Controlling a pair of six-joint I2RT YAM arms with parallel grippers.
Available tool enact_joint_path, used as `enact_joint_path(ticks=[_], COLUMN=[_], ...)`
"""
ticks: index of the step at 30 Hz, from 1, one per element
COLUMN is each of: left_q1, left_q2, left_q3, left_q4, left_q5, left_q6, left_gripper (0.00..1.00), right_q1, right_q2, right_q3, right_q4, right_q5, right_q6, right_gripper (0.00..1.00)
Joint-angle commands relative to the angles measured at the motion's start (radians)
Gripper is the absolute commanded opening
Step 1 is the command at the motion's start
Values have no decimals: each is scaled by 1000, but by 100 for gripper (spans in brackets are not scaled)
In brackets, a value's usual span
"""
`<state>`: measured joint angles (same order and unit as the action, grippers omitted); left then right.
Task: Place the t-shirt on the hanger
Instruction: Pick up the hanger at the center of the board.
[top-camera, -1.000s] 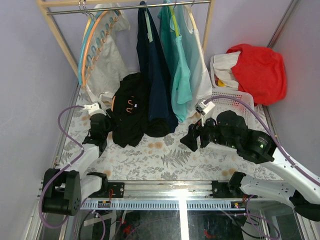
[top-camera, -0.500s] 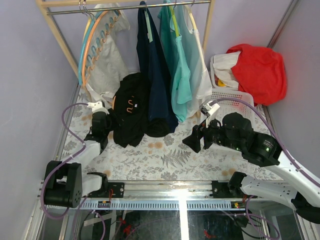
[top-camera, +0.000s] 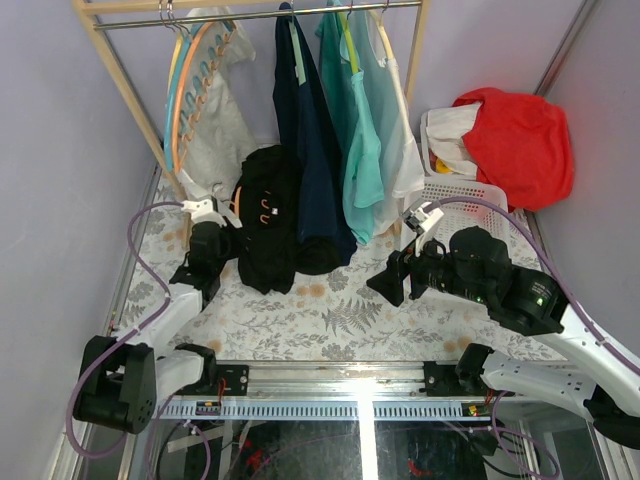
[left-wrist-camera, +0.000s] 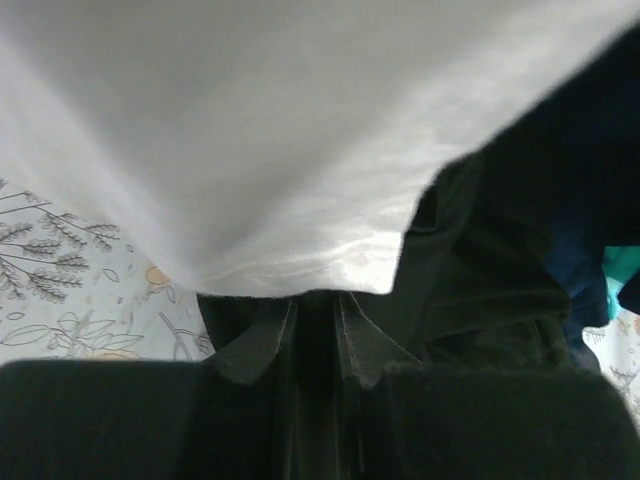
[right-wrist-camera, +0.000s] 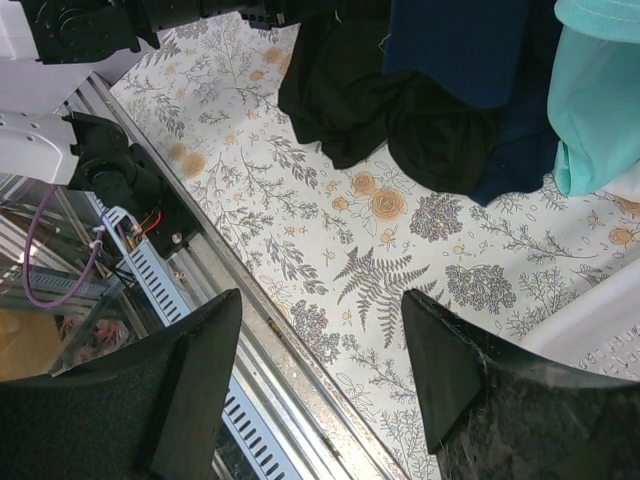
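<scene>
Our left hand (top-camera: 231, 243) is clenched on the left edge of the t-shirt (top-camera: 266, 232). In the left wrist view, the hand (left-wrist-camera: 315, 368) has its two fingers close together, with folds of the black cloth (left-wrist-camera: 480, 290) pinched up between them. A white garment (left-wrist-camera: 250, 130) hangs over the top of that view. The t-shirt sits bunched in a dark heap at the back of the flowered surface (top-camera: 330, 315). Its lower part rests on the surface, and its right side is pressed against the long navy shirt (top-camera: 305, 140).

Above and to the left of our left hand, the hanger (top-camera: 177, 120) hangs on the metal rail (top-camera: 250, 12) next to a blue hanger (top-camera: 166, 105). It is apart from the t-shirt. Teal shirts (top-camera: 360, 150) hang to the right of the navy one.

Our right hand (top-camera: 392, 281) hangs over the right half of the surface with its fingers spread wide and nothing between them. The right wrist view shows the hand (right-wrist-camera: 322, 300) over bare flowered surface (right-wrist-camera: 380, 280), well apart from the black heap (right-wrist-camera: 350, 100). Behind the right arm are a white basket (top-camera: 470, 195) and a red cloth (top-camera: 515, 135).
</scene>
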<state>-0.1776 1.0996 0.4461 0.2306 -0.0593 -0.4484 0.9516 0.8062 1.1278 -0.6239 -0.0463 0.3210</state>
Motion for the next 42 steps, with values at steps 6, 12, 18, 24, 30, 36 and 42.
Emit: enact_joint_path(ticks=[6,12,18,24,30,36,42], left_q1=[-192,-312,-380,-446,-460,-466,-499], left_q2=[-50,-54,-58,-62,-126,-131,24], left_q3=[121,164,240,406,520,673,970], left_q4=[-107,-168,-255,-414,-551,-613,-713], left_q5=[-208,-340,-447,-537,-500,-483,-536], left_q6=[-11,-14,-18,24,27,48,141], left_gripper=[3,3,3,3,4,4,4], right_q1=[-3,-3,-3,-3,-3,-3,-3], right_q2=[-21,-34,-48,-54,-47,21,27], right_q3=[7,3,-6,-6,-6,37,44], right_q4=[12,9,8,6,29,87,102], right_q5=[-15,-14,-7,-5,-24,-69,-84], right_q6=[-5,-1,1,2,7,15,21], right_gripper=[72,72,72,72,72,72,72])
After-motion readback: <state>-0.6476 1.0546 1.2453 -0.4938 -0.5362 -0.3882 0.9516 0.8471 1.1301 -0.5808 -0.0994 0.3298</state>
